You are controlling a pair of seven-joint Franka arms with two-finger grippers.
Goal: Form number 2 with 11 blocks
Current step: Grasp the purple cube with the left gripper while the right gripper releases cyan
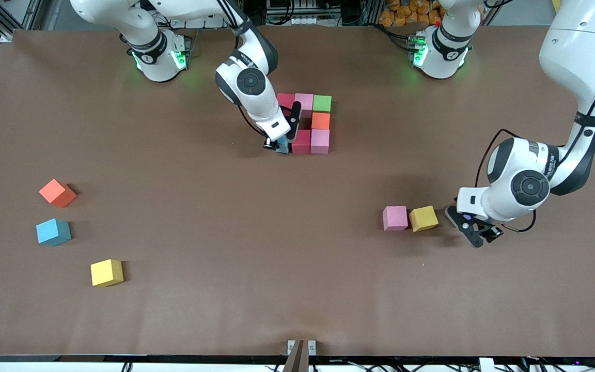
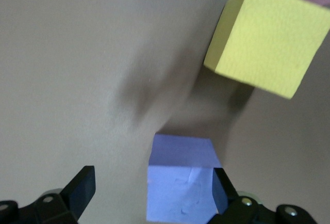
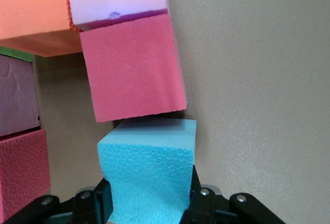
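Observation:
A partial number 2 sits mid-table: red (image 1: 286, 101), pink (image 1: 304, 102) and green (image 1: 322, 103) blocks in the row by the bases, an orange one (image 1: 321, 121), then red (image 1: 301, 141) and pink (image 1: 320, 141). My right gripper (image 1: 279, 146) is shut on a light blue block (image 3: 149, 172), low beside that red block (image 3: 134, 66) on the right arm's side. My left gripper (image 1: 475, 232) is open beside a yellow block (image 1: 423, 218). A purple block (image 2: 180, 182) lies between its fingers, against one finger (image 2: 221, 188). The hand hides it in the front view.
A pink block (image 1: 395, 217) touches the yellow one. Toward the right arm's end lie loose orange (image 1: 57, 192), light blue (image 1: 53, 231) and yellow (image 1: 106, 272) blocks. The brown table (image 1: 256, 248) is bare between the groups.

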